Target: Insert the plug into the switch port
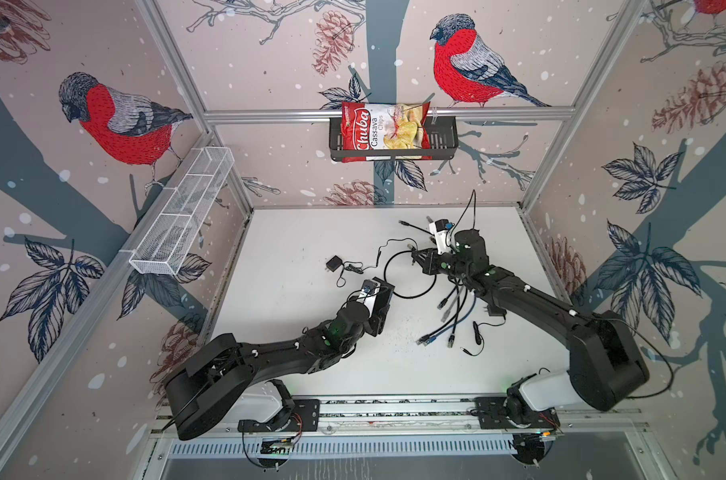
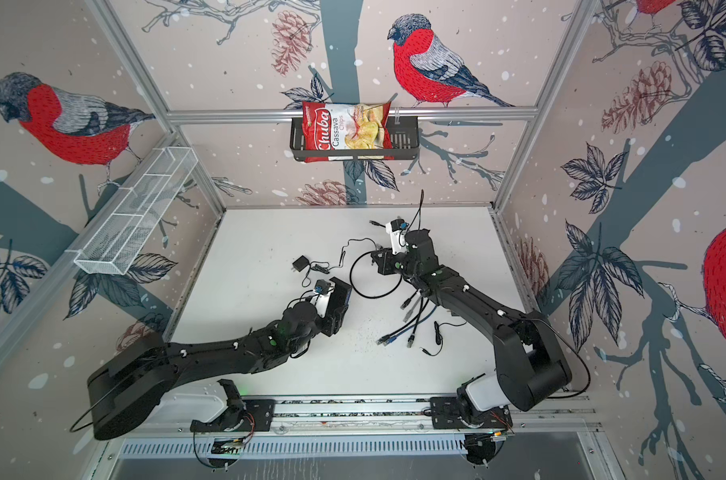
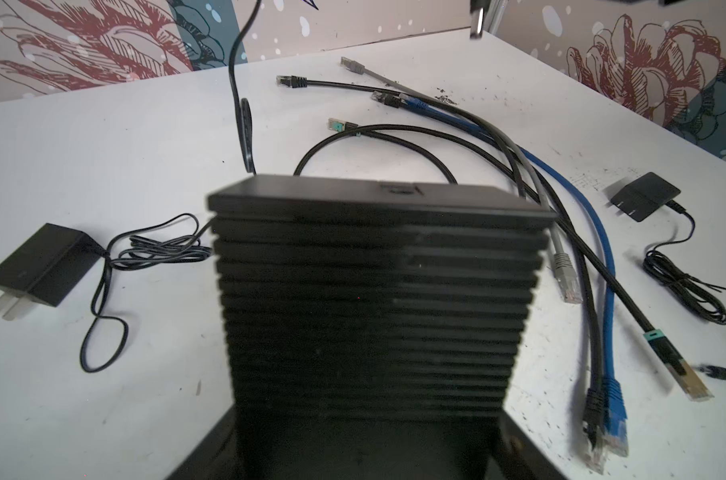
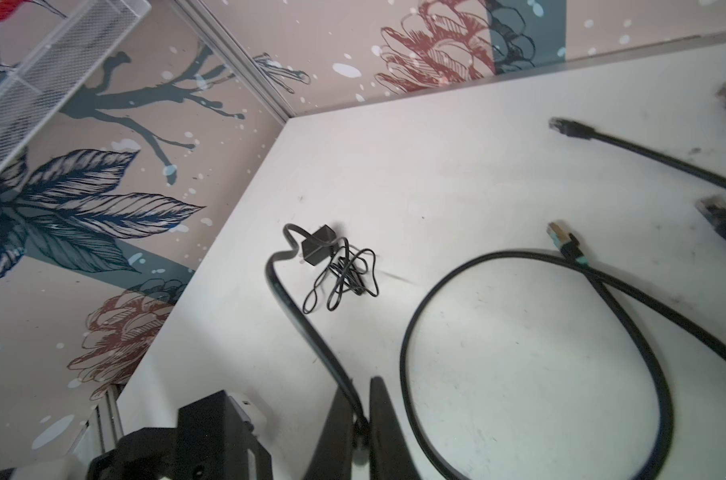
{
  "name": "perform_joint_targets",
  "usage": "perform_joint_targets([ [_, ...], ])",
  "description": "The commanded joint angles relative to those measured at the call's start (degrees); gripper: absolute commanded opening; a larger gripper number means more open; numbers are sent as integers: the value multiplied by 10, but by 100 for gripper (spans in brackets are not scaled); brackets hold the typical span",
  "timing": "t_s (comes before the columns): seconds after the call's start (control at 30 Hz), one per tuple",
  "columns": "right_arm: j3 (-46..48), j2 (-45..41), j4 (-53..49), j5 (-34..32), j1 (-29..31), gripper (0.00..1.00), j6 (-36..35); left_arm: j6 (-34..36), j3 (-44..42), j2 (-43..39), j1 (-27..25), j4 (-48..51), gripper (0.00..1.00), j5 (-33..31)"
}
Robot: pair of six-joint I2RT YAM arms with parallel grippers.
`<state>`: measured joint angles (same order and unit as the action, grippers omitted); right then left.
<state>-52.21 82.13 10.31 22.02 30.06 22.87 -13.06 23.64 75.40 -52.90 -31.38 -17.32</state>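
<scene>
The switch [image 3: 378, 291] is clamped across its ribbed black body by the left gripper [image 1: 381, 307], whose jaws stand wide only because the box fills them. It is held clear of the table [image 1: 311, 232], presumably so that its port side can be turned toward the other arm instead of lying flat. The right gripper [image 4: 363, 419] is closed on a thin black power cord [image 4: 319, 349], which is pinched between the jaws and runs out ahead of them toward the small adapter [image 4: 315, 249] and its tangle of wire. The plug itself cannot be made out. It is judged to sit at or behind the pinch, hidden by the jaws, with the cord gripped close to its end so that the tip can be steered. The pinch is shown only in the right wrist view, since in both top views the jaws are too small and dark to be read. What is given there instead is the relation of the two grippers (near, with a gap between, the switch ahead of the right jaws and off to one side). In the left wrist view the cord is seen rising from beyond the far edge of the switch, and loose network leads [image 3: 602, 257] lie beside the left jaws. A small port opening is shown in the far end face of the switch in the left wrist view, but the plug is not, so alignment cannot be judged.
</scene>
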Motion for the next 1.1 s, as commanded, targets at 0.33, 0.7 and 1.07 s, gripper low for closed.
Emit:
perform_joint_targets([
  [0.33, 25, -22, 106, 22, 56, 11, -3, 129, -44, 31, -1, -260, 50, 0],
  [0.7, -10, 6, 29, -50, 58, 13, -18, 117, -80, 21, -1, -320, 48, -22],
  [1.07, -46, 83, -99, -127, 65, 26, 17, 106, -101, -49, -1, -257, 49, -56],
])
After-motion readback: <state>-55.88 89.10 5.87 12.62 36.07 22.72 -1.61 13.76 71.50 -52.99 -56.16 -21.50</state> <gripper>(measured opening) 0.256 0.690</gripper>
